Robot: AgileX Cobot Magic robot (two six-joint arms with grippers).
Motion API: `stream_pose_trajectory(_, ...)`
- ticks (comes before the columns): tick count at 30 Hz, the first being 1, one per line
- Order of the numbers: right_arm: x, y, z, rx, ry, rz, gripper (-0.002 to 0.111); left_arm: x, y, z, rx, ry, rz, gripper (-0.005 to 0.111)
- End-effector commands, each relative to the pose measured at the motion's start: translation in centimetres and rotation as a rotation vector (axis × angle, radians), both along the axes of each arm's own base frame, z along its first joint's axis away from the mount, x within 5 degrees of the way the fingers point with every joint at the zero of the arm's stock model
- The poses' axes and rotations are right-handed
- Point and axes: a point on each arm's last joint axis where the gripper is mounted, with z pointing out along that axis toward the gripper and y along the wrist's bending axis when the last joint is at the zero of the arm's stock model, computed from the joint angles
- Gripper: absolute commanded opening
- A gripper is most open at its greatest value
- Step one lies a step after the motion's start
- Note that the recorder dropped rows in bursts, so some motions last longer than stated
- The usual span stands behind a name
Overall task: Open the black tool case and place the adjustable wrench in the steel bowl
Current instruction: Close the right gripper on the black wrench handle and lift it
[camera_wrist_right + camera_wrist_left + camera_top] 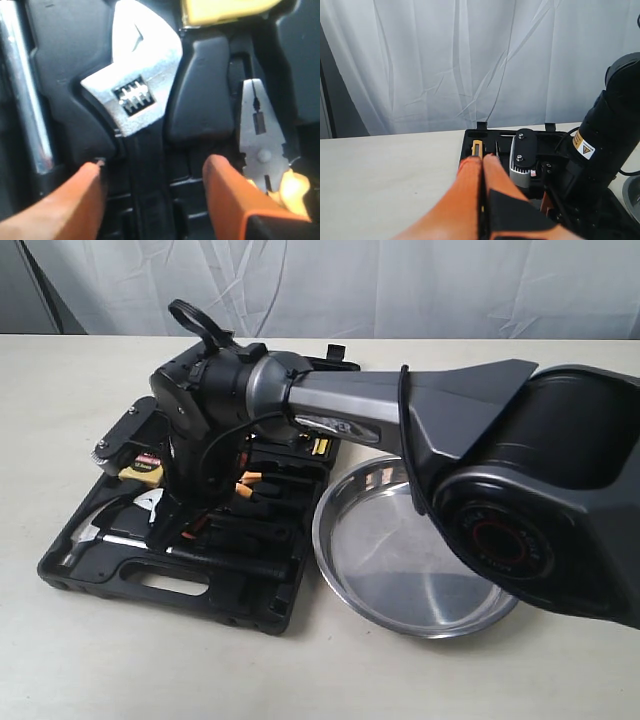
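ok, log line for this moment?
black tool case: open | adjustable wrench: in recess, ungripped | right tool: open, straddling wrench shaft | left tool: shut, empty | steel bowl: no wrench

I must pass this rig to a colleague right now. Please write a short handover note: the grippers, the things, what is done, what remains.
left gripper: shut, holding nothing.
right gripper: open, one finger on each side of the black shaft of the adjustable wrench, not yet closed.
black tool case: open on the table; the wrench lies in its recess.
steel bowl: beside the case, nothing seen in it.
Done: case opened.
Left to do: grip the wrench, lift it, put it in the bowl.
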Motion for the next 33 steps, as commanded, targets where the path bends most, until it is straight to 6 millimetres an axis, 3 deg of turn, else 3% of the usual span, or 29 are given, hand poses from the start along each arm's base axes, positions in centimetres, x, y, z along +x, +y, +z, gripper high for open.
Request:
stream_pose_trajectory(1,0.2,-0.4,-3.1,-0.059,0.021,0.003,0.038,0.0,0.0,-0.1,0.007,-0.001,-0.006,0.000)
stream_pose_trajectory(7,0.2,-0.5,-3.2,-0.063,0.024,0.003,0.031,0.0,0.0,-0.1,0.007,-0.001,-0.006,0.000)
stream_pose_trajectory(8,0.2,-0.5,-3.2,-0.064,0.025,0.003,0.019,0.0,0.0,-0.1,0.007,-0.001,-0.006,0.000)
stream_pose_trajectory(9,0.2,-0.5,-3.1,-0.062,0.023,0.003,-0.001,0.0,0.0,-0.1,0.007,-0.001,-0.006,0.000)
stream_pose_trajectory(12,0.2,-0.4,-2.1,-0.046,0.011,0.003,0.000,0.0,0.0,-0.1,0.007,-0.001,-0.006,0.000)
stream_pose_trajectory(17,0.2,-0.5,2.2,0.021,-0.044,0.002,0.000,0.0,0.0,-0.1,0.007,-0.001,-0.006,0.000)
stream_pose_trajectory(22,0.1,-0.6,4.5,0.058,-0.073,0.002,0.000,0.0,0.0,-0.1,0.007,-0.001,-0.006,0.000)
stream_pose_trajectory(33,0.3,-0.4,5.1,0.098,-0.109,0.005,0.000,0.0,0.0,-0.1,0.007,-0.001,-0.006,0.000)
